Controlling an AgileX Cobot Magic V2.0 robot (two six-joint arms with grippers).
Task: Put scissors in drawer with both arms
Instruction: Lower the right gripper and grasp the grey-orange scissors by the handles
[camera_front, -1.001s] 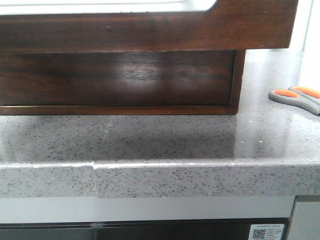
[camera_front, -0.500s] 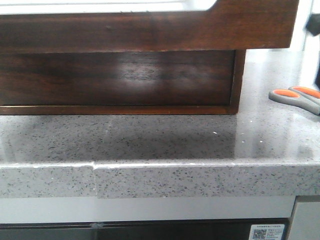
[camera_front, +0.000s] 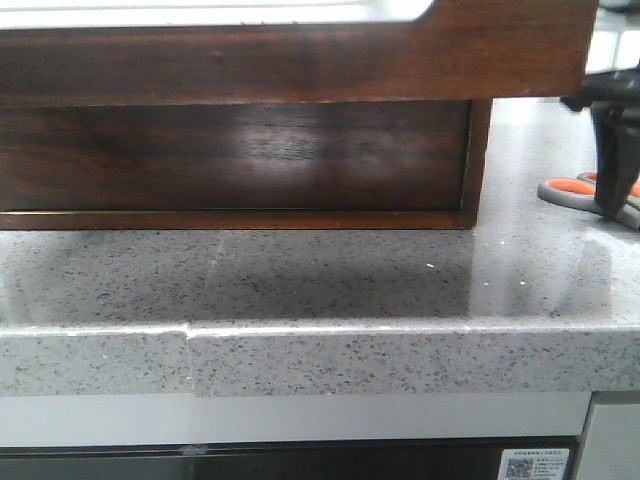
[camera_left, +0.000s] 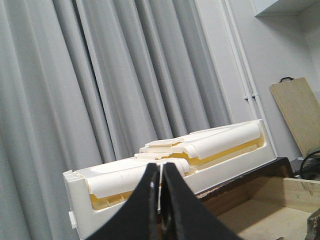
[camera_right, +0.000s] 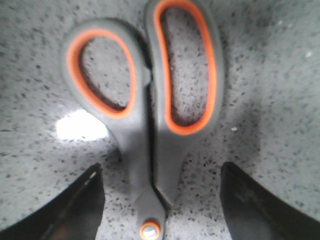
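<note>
The scissors (camera_right: 150, 110) lie flat on the speckled countertop (camera_right: 270, 80) between the right gripper's (camera_right: 160, 200) spread fingers (camera_right: 75, 205), untouched; the left gripper's (camera_left: 161, 200) fingers are pressed together.

I count one pair of scissors (camera_right: 150, 115) with two orange-lined finger loops, one drawer (camera_front: 300, 60), one speckled bench (camera_front: 300, 280), and two grippers of mine: left gripper (camera_left: 161, 200), right gripper (camera_right: 160, 200).

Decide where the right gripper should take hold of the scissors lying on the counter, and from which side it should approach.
Grip the scissors across the narrow grey neck between the finger loops and the pivot, coming straight down from above. They lie flat on the speckled counter, so only a top approach fits, and the right gripper already straddles that neck, open. The wide loops would be harder to pinch.
</note>
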